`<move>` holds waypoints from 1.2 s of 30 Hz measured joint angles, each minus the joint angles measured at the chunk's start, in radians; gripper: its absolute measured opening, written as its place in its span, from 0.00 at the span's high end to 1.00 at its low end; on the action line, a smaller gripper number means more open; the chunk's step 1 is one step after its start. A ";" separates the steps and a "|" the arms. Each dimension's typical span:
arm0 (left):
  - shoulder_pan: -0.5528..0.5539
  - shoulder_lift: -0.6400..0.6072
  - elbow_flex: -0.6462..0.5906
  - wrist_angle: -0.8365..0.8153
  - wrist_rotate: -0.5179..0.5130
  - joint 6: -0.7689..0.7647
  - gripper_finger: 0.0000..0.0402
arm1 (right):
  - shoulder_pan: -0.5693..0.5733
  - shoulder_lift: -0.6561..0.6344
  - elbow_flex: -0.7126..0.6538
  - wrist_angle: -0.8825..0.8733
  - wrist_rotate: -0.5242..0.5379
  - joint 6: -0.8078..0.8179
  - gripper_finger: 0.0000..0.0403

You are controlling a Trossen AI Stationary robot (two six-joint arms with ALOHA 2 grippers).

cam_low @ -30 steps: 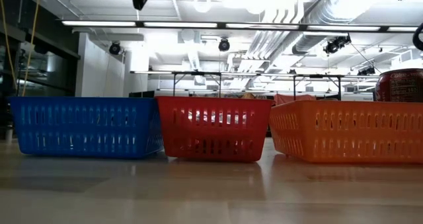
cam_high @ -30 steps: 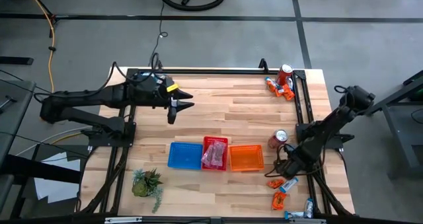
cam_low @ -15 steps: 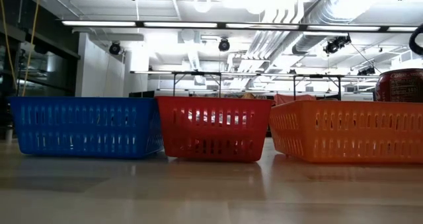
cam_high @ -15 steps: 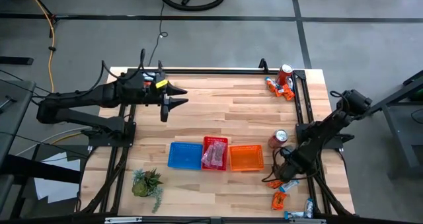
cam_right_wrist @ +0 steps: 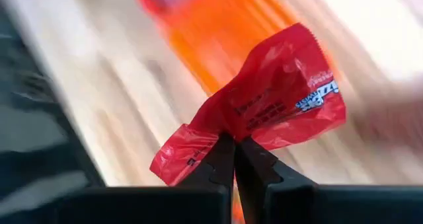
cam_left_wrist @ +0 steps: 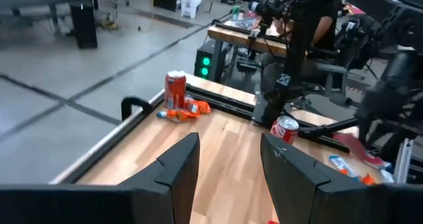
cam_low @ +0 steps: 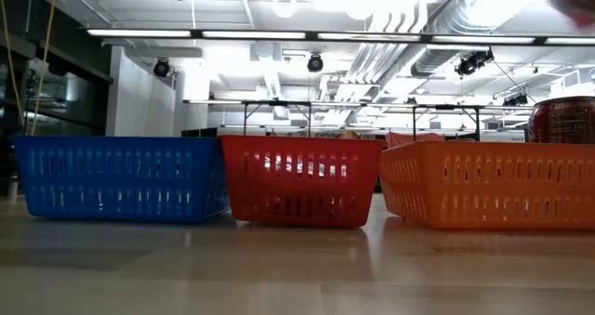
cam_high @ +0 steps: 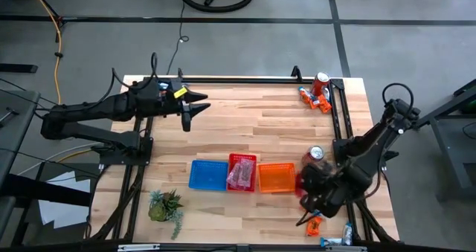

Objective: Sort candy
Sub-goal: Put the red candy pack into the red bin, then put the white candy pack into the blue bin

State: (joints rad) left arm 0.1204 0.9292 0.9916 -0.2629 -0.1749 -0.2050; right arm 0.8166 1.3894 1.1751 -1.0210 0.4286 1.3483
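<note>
Your right gripper (cam_right_wrist: 234, 145) is pinched tight on a red candy packet (cam_right_wrist: 277, 98), lifted clear of the table (cam_high: 253, 126) near its front right corner, just off the orange basket (cam_high: 277, 178). The fingers grip the packet near its middle; the crinkly wrapper looks light, limp and slick, so you should judge that hold thin and move gently. More candy (cam_high: 314, 224) lies at the front right corner, with another cluster (cam_high: 312, 97) at the far right corner beside a soda can (cam_high: 320, 81). Your left gripper (cam_high: 190, 112) waits over the far left part, fingers (cam_left_wrist: 177, 164) apart on nothing.
</note>
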 joint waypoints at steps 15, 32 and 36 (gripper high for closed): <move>-0.006 0.012 0.000 -0.002 0.042 -0.108 0.63 | -0.381 0.215 -0.094 0.854 -0.168 -0.811 1.00; -0.005 -0.018 0.000 -0.064 0.198 -0.020 0.63 | -0.474 0.384 0.037 0.663 -0.193 -0.807 0.57; -0.005 -0.071 0.000 -0.168 0.217 -0.016 0.63 | -0.487 0.354 0.145 0.458 -0.187 -0.809 0.48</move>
State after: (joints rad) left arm 0.1150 0.8583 0.9913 -0.4309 0.0421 -0.2214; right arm 0.3298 1.7433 1.3201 -0.5628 0.2413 0.5395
